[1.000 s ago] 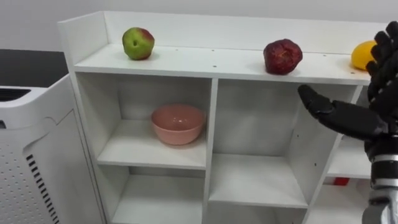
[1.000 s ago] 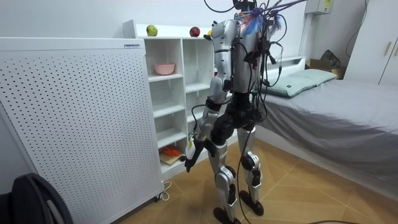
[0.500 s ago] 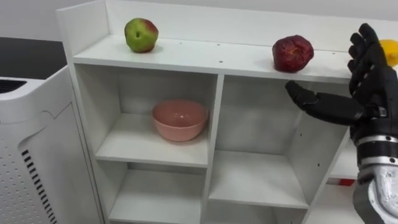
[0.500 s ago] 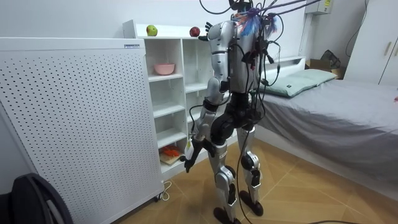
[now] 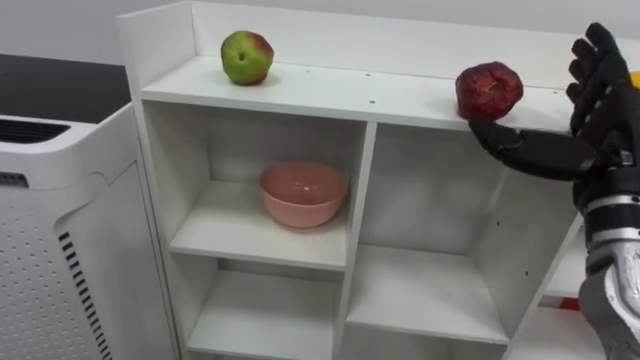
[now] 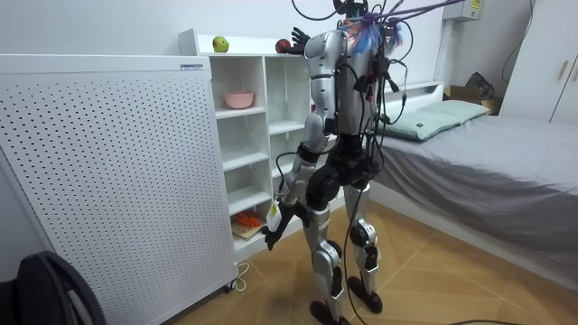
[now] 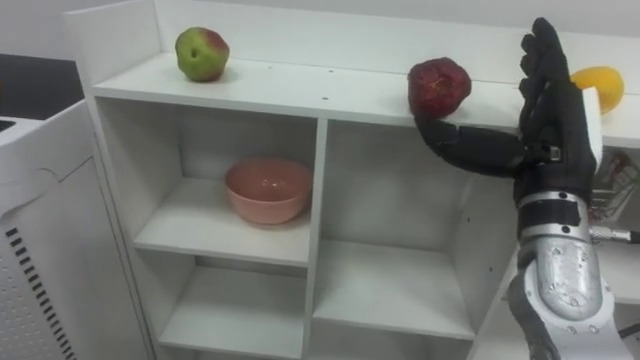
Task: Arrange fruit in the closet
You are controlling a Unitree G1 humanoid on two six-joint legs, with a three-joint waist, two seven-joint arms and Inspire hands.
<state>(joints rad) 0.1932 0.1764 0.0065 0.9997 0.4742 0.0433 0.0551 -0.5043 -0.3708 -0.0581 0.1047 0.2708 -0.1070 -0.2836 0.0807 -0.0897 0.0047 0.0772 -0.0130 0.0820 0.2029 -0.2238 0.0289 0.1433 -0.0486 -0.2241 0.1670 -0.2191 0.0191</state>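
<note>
Closet (image 7: 300, 96): red fruit (image 7: 437, 87) beside right hand (image 7: 556, 120)

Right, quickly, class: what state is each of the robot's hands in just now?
Left hand: hangs at its side, open.
Right hand: open, beside the dark red fruit, holding nothing.

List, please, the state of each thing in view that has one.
Right hand, open, raised.
Left hand, hanging low.
Apple, upright on top shelf, untouched.
Red fruit, on top shelf, right thumb just below it.
Yellow fruit, on top shelf, partly behind right hand.
Bowl, upright, looks empty.
</note>
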